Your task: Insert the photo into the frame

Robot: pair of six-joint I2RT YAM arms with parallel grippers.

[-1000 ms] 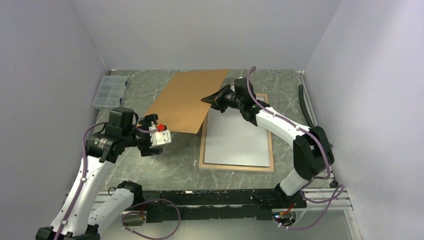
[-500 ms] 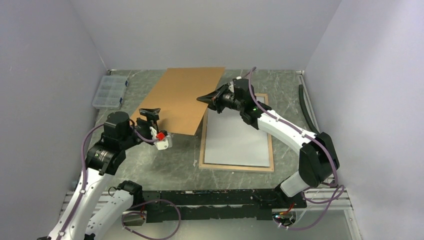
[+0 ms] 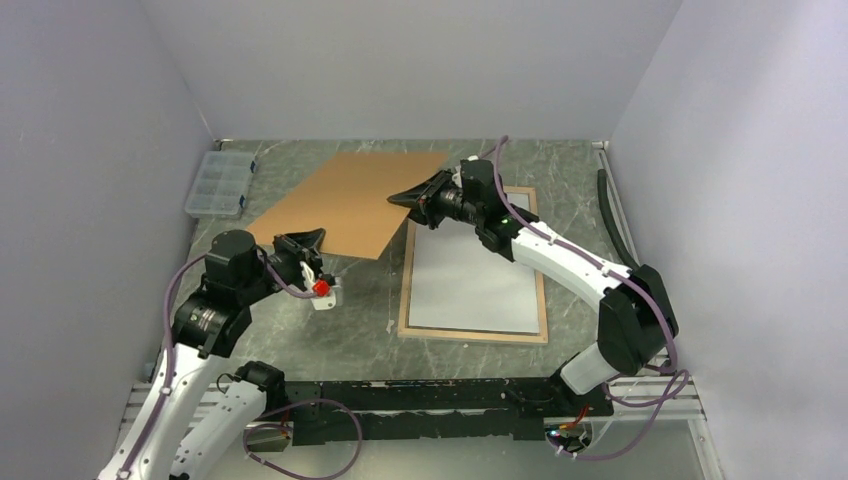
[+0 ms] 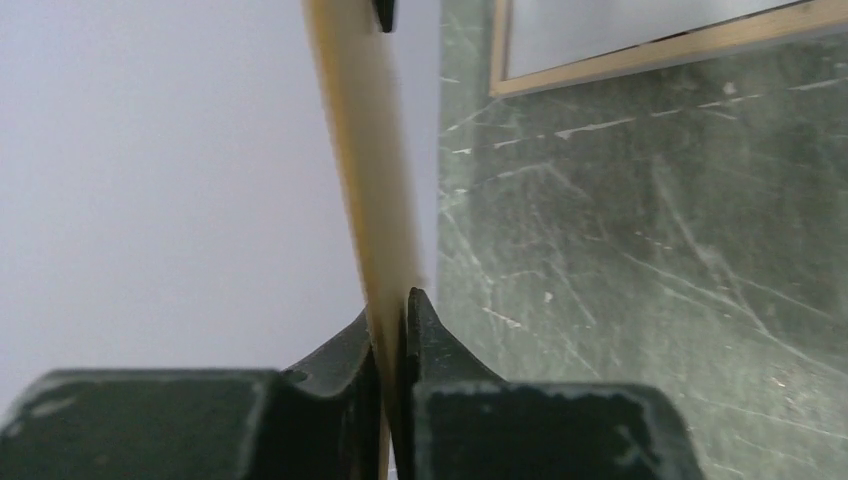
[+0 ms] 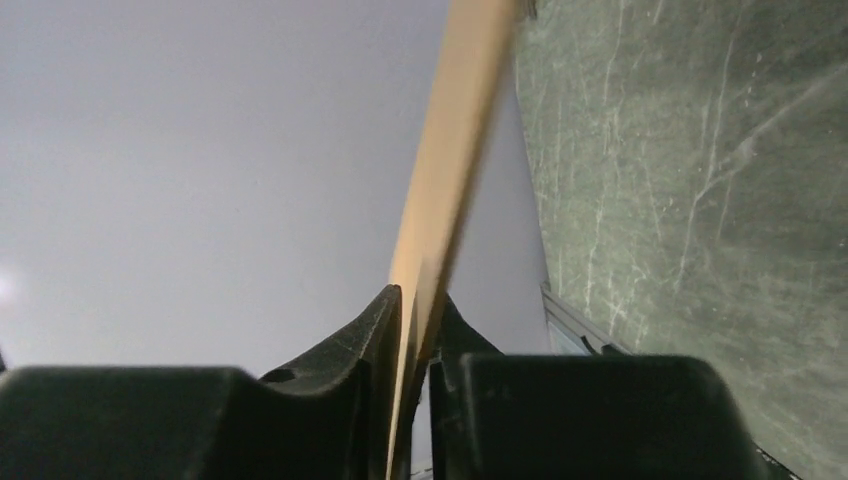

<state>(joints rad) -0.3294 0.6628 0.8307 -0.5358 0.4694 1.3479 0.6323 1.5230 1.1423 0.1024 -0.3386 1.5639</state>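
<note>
The brown board (image 3: 345, 200) hung tilted above the far left part of the tabletop (image 3: 330, 320), gripped in two places. The left fingers (image 3: 300, 243) were pinched tight on the middle of its near edge, and the right fingers (image 3: 415, 195) were clamped on its right edge. Each wrist view showed the thin edge running between closed tips. The frame (image 3: 470, 336) lay flat toward the right side of the tabletop with its light-wood rim up, its far-left corner just beside the right fingers. A pale sheet (image 3: 470, 280) filled it; whether that was the photo could not be told. A clear compartment box (image 3: 220, 183) sat at the far-left corner.
</note>
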